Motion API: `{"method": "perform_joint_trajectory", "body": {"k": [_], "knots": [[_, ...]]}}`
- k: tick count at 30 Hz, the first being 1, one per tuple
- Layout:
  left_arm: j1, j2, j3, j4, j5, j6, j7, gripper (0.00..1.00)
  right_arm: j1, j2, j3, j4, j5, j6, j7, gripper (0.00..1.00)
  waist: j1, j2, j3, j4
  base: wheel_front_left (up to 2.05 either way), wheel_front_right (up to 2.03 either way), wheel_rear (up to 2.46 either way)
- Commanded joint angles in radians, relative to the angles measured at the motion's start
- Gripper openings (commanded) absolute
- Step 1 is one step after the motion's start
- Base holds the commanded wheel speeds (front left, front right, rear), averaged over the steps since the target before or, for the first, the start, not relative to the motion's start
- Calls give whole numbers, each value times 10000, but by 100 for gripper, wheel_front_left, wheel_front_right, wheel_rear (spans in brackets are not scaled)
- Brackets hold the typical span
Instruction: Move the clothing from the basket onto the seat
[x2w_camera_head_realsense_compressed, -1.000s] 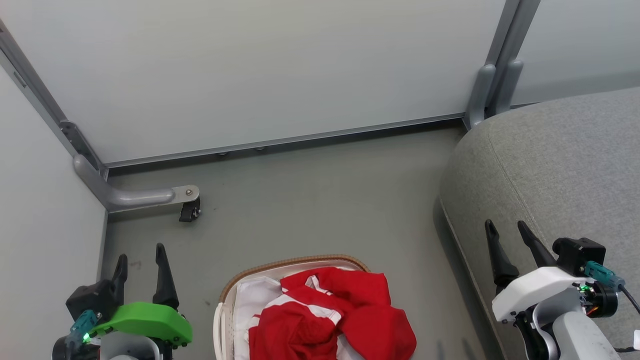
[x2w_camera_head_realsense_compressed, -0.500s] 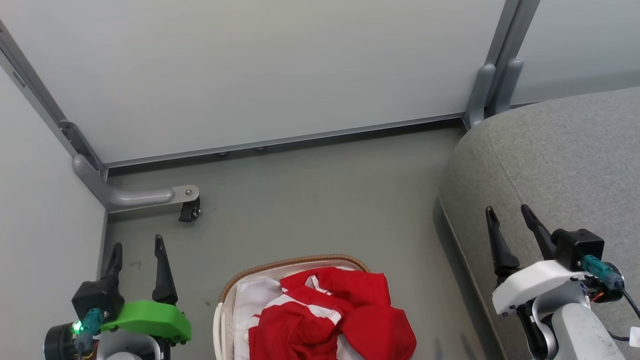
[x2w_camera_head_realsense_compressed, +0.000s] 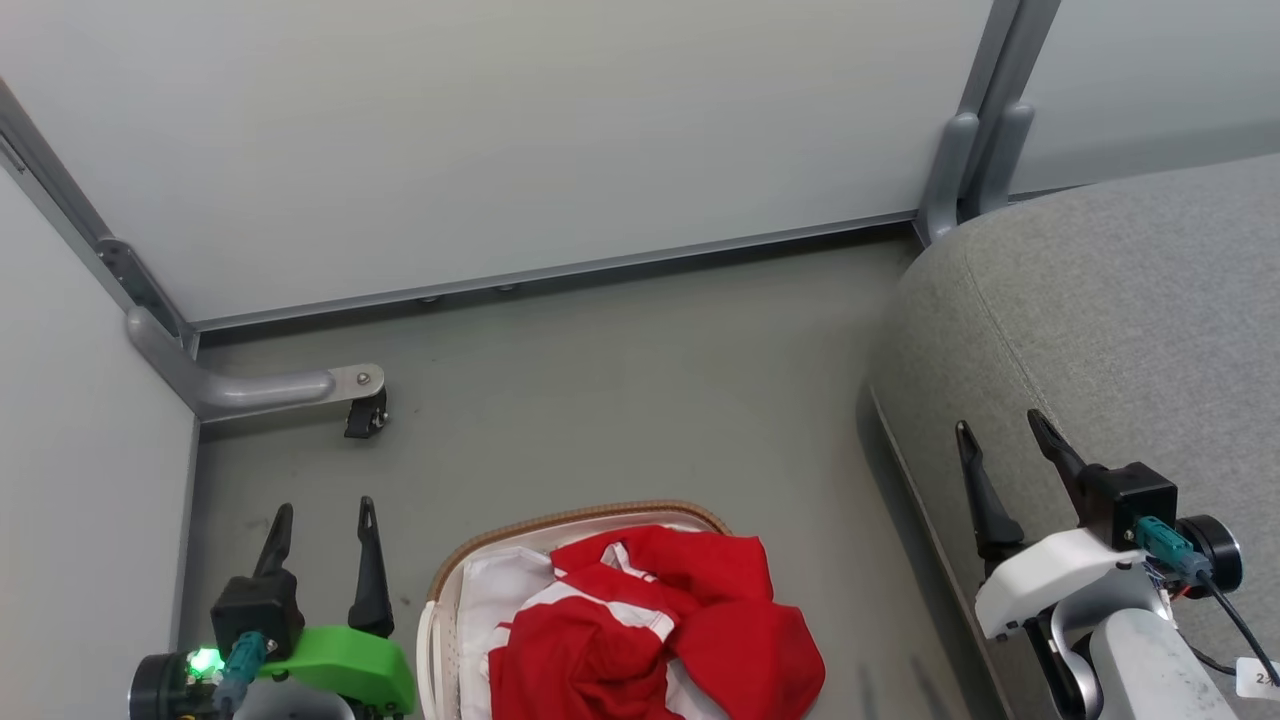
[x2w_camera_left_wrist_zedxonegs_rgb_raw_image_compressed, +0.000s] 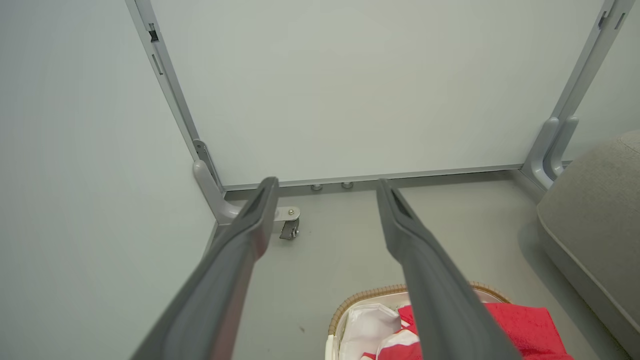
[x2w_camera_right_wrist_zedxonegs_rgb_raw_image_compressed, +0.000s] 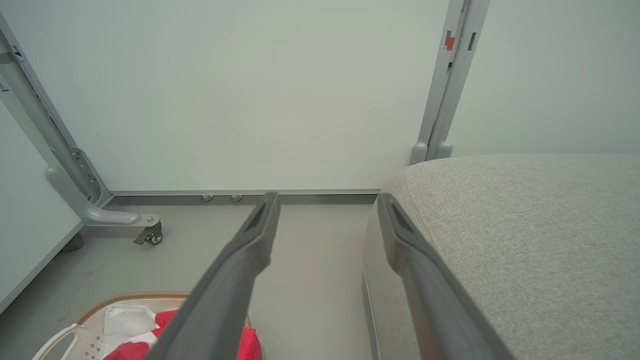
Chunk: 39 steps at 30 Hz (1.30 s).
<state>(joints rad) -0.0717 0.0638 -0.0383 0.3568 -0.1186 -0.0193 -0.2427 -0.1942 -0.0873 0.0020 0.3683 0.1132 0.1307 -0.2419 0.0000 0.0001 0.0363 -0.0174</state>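
Jaws, left: the left jaws stand spread with nothing between them. Their two dark fingers (x2w_camera_head_realsense_compressed: 370, 570) point to 12 o'clock. They sit at about 7 o'clock of the head view, above the floor (x2w_camera_head_realsense_compressed: 620, 400), just beside the basket on its 9 o'clock side.
Jaws, right: the right jaws are spread too and hold nothing. Their fingers (x2w_camera_head_realsense_compressed: 985, 500) lean a little toward 11 o'clock. They sit at about 4 o'clock of the head view, in front of the rounded edge of the seat.
Clothing: the red clothing (x2w_camera_head_realsense_compressed: 650, 630) with white stripes lies crumpled in the basket, at 6 o'clock of the head view. It is heaped above the rim and hides the rim on the 3 o'clock side.
Basket: the white perforated basket (x2w_camera_head_realsense_compressed: 433, 655) with a brown woven rim stands on the floor and is cut by the bottom edge of the head view. A white liner (x2w_camera_head_realsense_compressed: 490, 600) shows at its 10 o'clock corner, touching the red cloth.
Seat: the grey fabric seat (x2w_camera_head_realsense_compressed: 1120, 320) lies at 3 o'clock from the basket, with a seam along its rounded edge. A strip of floor lies between the two.
Caster: a small black caster (x2w_camera_head_realsense_compressed: 365, 415) under a grey metal foot is at 10 o'clock from the basket, well apart.
Wall panels: pale wall panels (x2w_camera_head_realsense_compressed: 500, 130) close the scene at 12 and 9 o'clock. A grey post (x2w_camera_head_realsense_compressed: 960, 150) stands at 1 o'clock, near the far corner of the seat.
Arm covers: a green cover (x2w_camera_head_realsense_compressed: 345, 660) is behind the left jaws and a white cover (x2w_camera_head_realsense_compressed: 1040, 590) behind the right jaws.
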Motion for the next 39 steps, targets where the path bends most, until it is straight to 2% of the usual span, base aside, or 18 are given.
{"method": "perform_joint_trajectory", "body": {"k": [1,6,11,22,32,39], "knots": [[-56,-22,-70,105,139,-80,-68,100,-186,-68,34,-63,-243,-1,-88,100,0,-1,247,-113,0,0,0],[-642,-88,-430,556,347,-223,-158,100,-553,-117,151,-272,-507,-1,-169,100,0,-1,1096,-386,0,0,0],[-1592,-113,-1007,1184,590,-368,-247,100,-1208,-126,330,-667,-749,-3,-243,100,0,-1,2485,-823,0,0,0],[-4010,-95,-2108,3429,429,-694,-221,100,-2527,106,873,-1610,-347,-4,-246,100,0,-1,5339,-1816,0,0,0],[-5461,37,-2703,6196,762,-861,-221,100,-3183,299,1445,-2210,-153,-4,-246,100,0,-1,6860,-2372,0,0,0],[-6145,102,-2771,7723,711,-876,-223,100,-3399,345,1645,-2286,-116,-4,-246,100,0,-1,7573,-2481,0,0,0]]}}
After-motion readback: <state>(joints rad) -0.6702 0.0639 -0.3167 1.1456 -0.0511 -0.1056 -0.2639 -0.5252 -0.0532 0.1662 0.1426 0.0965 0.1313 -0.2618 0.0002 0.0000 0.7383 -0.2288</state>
